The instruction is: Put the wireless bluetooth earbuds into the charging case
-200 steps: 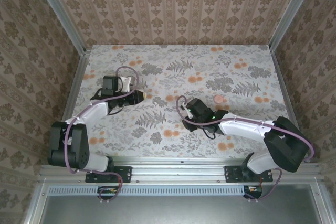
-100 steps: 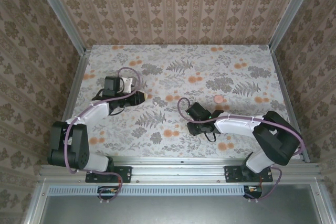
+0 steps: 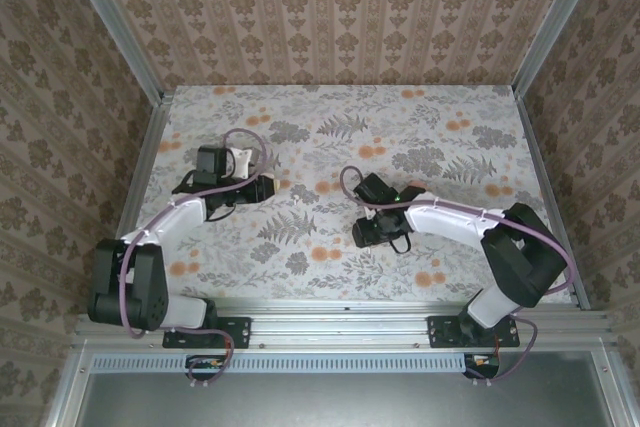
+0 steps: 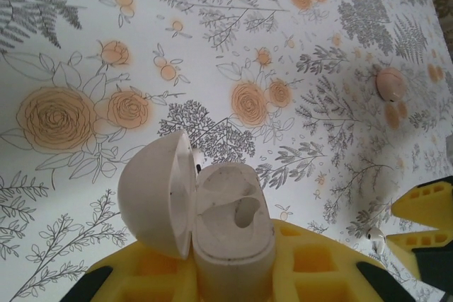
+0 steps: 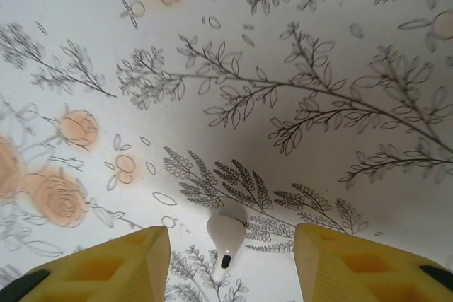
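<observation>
The left pincer [image 4: 233, 266] is squeezing the little white case [image 4: 230, 224] at the bottom middle of its wrist view, and the lid [image 4: 152, 192] is hanging open. The right pincer [image 5: 232, 256] is standing wide over a tiny white earbud [image 5: 226, 233]. The earbud is lying on the flowery table [image 5: 283, 47] at the bottom middle, touching neither finger. It is looking light, hard and slippery, so pinching its round head is probably working best.

top: overhead from behind, whole worktop [image 3: 450, 117]. wrists: close, low, oblique; all share the floral worktop.
</observation>
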Controlling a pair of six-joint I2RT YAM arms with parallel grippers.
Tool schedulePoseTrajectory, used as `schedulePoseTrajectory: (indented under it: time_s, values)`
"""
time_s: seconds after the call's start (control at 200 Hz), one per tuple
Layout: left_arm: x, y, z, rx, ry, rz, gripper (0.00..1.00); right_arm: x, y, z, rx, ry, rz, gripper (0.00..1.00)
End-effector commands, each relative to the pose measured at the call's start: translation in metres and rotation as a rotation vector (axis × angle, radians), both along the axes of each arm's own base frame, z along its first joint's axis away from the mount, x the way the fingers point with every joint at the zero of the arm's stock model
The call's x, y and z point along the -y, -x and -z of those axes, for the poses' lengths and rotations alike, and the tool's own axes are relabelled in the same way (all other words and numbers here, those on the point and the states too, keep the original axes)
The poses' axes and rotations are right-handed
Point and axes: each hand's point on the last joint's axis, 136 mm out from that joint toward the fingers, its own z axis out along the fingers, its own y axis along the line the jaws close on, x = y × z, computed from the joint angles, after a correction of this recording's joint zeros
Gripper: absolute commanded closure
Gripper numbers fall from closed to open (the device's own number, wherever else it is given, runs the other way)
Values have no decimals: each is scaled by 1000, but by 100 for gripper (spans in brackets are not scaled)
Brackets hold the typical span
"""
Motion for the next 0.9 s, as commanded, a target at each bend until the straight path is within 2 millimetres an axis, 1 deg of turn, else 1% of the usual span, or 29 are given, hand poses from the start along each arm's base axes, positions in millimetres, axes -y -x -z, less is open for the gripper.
schedulePoseTrajectory:
  time_s: [0.0,0.07,0.085,0.15,0.225,0.295,0.405,0.55,0.725,0.845,0.855,0.895]
  values:
    - [3,12,-6,68,1,61,87,9,13,-27,-98,13,9,49]
    - [3,14,-5,89,-3,71,86,9,12,-41,-142,11,28,49]
    - [7,18,-7,91,17,94,86,10,15,-43,-163,14,29,49]
    - [11,23,-8,112,30,126,86,6,20,-52,-234,-7,29,48]
    - [18,31,-11,151,50,173,86,6,22,-57,-287,0,44,48]
    - [28,42,-14,200,62,232,85,3,20,-58,-323,4,53,47]
    - [45,64,-13,296,50,326,85,1,13,-49,-361,25,55,49]
    - [51,79,-8,341,22,385,85,5,10,-35,-440,95,25,50]
    - [56,88,-6,391,-1,417,85,4,5,-24,-473,129,6,53]
    - [54,90,-6,398,-16,412,84,4,8,-14,-505,143,13,55]
    - [52,87,-5,403,-33,396,84,4,8,-13,-505,142,15,55]
    - [50,85,-6,410,-44,384,85,3,8,-9,-514,140,18,56]
